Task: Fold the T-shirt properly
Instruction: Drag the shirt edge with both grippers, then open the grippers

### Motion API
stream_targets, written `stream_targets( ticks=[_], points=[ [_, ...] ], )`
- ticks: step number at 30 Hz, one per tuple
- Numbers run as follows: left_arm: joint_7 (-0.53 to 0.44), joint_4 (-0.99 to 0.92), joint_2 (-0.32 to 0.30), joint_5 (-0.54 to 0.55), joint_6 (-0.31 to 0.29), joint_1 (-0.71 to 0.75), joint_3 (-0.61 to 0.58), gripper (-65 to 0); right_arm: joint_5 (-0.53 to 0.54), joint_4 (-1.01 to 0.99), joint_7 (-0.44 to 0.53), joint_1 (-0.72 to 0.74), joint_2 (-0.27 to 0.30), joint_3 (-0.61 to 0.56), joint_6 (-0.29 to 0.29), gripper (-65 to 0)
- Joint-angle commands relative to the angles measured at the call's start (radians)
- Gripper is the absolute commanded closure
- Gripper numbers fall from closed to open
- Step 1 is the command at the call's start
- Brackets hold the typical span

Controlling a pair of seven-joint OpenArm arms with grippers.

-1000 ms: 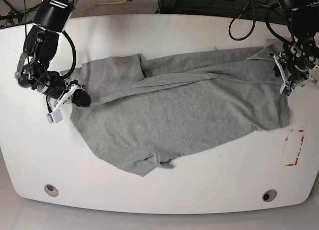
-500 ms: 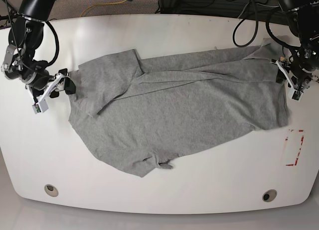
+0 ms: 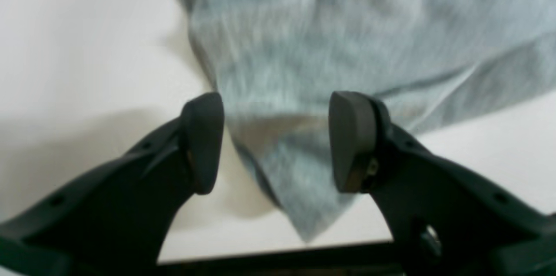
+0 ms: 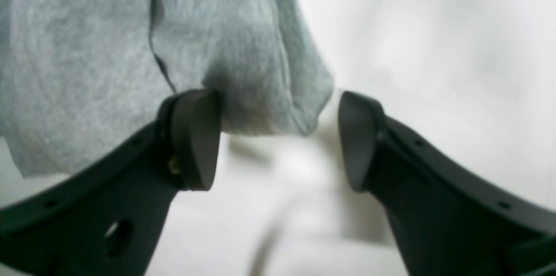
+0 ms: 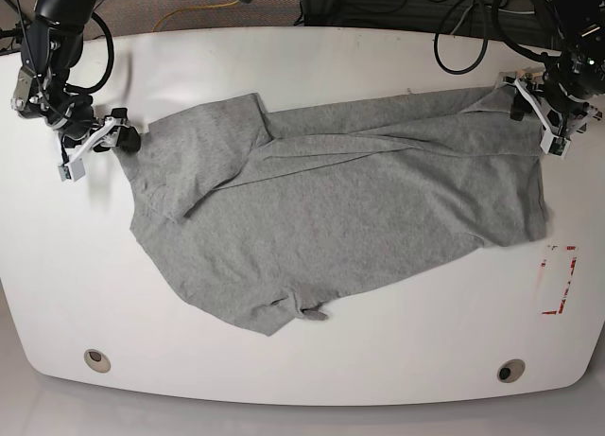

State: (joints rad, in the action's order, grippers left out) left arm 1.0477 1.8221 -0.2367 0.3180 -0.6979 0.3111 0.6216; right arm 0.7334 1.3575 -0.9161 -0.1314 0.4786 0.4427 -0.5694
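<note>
The T-shirt [image 5: 340, 209] lies spread across the white table [image 5: 302, 360], wrinkled, with diagonal folds running across its upper half and a small bunched flap at its lower edge.

Left pincer [image 3: 278, 141]: the jaws stand spread, with a clear gap between the two dark pads [image 3: 204, 141]. A pointed corner of the grey fabric lies in the gap, beneath and beyond the pads. Neither pad presses the cloth; the fabric rests loose on the table surface. The wrist view is blurred, so finer contact cannot be judged. In the base view this pincer [image 5: 551, 124] sits at the shirt's upper corner, at the far edge of the garment.

Right pincer [image 4: 278, 137]: the jaws stand spread wide. A rounded fold of the T-shirt [image 4: 243, 50] hangs just ahead of the gap, closer to one pad [image 4: 195, 137]. That pad touches or nearly touches the fabric edge; which of the two cannot be told. The other pad stands apart from the cloth, over bare table. In the base view this pincer [image 5: 95, 148] sits just beside the opposite end of the shirt.

Red markings [image 5: 560, 280] lie on the table, apart from the garment, on the left pincer's side.
</note>
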Motion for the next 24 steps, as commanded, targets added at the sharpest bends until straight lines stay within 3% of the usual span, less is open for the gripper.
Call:
stream_targets(
  ticks=[1,5,10,19,21,23,24],
  points=[
    [-0.016,0.015,-0.013,0.013,0.0,0.021,0.005,-36.1,0.018,0.01,0.019,0.013,0.015,0.003,-0.008,-40.7],
    [-0.017,0.015,-0.013,0.013,0.0,0.026,0.007,-36.1,0.018,0.01,0.019,0.029,-0.014,0.003,-0.008,-38.7],
    [-0.019,0.014,-0.013,0.011,0.0,0.061,0.007,-36.1,0.018,0.01,0.019,0.029,-0.036,0.003,-0.008,-26.5],
    [-0.04,-0.121,-0.013,0.013,0.0,0.063,0.005,-36.0,0.018,0.01,0.019,0.031,-0.042,0.003,-0.002,-29.2],
    [-0.077,-0.144,-0.013,0.013,0.0,0.063,0.002,-35.8,0.018,0.01,0.019,0.031,-0.042,0.003,-0.002,-23.8],
    [-0.106,-0.163,-0.013,0.013,0.0,0.063,0.002,-33.9,0.018,0.01,0.019,0.031,-0.042,0.003,-0.002,-13.6],
    [-0.117,-0.175,-0.013,0.011,0.0,0.063,0.002,-29.6,0.018,0.01,0.019,0.029,-0.042,0.003,-0.002,-6.7]
  ],
)
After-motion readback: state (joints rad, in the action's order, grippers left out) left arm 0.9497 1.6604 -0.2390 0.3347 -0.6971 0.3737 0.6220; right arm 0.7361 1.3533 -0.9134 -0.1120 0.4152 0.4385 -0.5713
